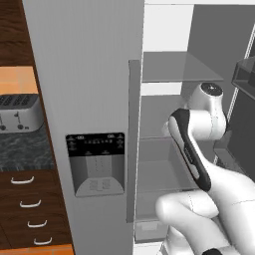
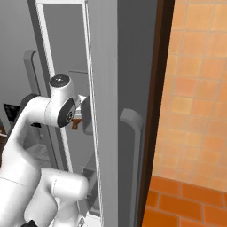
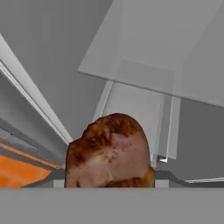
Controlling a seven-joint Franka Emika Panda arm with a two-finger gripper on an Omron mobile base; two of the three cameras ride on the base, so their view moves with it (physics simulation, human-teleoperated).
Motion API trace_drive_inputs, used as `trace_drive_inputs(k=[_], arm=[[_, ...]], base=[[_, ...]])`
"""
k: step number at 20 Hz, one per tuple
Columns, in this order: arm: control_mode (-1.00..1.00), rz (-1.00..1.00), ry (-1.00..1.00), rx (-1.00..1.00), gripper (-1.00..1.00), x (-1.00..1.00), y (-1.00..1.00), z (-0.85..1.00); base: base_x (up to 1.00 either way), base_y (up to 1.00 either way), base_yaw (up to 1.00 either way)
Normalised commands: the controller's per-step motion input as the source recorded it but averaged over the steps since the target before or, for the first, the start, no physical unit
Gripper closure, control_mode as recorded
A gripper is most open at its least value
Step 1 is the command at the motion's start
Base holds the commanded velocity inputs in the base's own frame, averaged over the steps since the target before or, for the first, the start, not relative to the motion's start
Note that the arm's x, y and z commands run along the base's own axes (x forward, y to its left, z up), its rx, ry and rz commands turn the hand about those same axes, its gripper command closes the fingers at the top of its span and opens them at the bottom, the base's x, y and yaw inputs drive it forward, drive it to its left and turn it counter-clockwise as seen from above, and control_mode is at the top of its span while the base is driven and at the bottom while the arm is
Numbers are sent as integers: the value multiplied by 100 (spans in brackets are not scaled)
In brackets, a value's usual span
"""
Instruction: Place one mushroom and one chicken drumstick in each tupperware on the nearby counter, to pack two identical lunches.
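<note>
At lower centre of the hand view, a lumpy, golden-brown chicken drumstick point(image 3: 109, 153) is sitting clamped in the gripper point(image 3: 109, 183), fronting smooth grey fridge shelves point(image 3: 148, 48); a toaster point(image 1: 17, 113) is resting on the speckled counter point(image 1: 25, 152).

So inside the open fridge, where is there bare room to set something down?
The glass shelves right of the closed fridge door look bare. The gripper is crowded by the chicken drumstick. The counter left of the fridge holds a toaster.

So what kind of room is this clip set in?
A rendered home kitchen, most likely: an open fridge with a dispenser panel, a toaster on a speckled counter, and a chicken drumstick at the gripper.
</note>
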Motion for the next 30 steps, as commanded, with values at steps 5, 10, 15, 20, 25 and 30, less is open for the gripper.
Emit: trace_drive_inputs(k=[5, 10, 15, 20, 25, 30], arm=[[-100, -4, -18, 0, 100, -49, 0, 26], [-100, -1, -4, 2, 100, -39, 6, 47], [-100, -1, -9, 0, 100, -43, 5, 52], [-100, -3, -14, 0, 100, -50, 6, 49], [-100, -8, 0, 0, 100, -99, 0, 30], [100, -5, -2, 0, 100, -71, -1, 33]], base=[[0, 0, 0], [0, 0, 0], [0, 0, 0], [0, 0, 0], [0, 0, 0], [-2, 8, 0]])
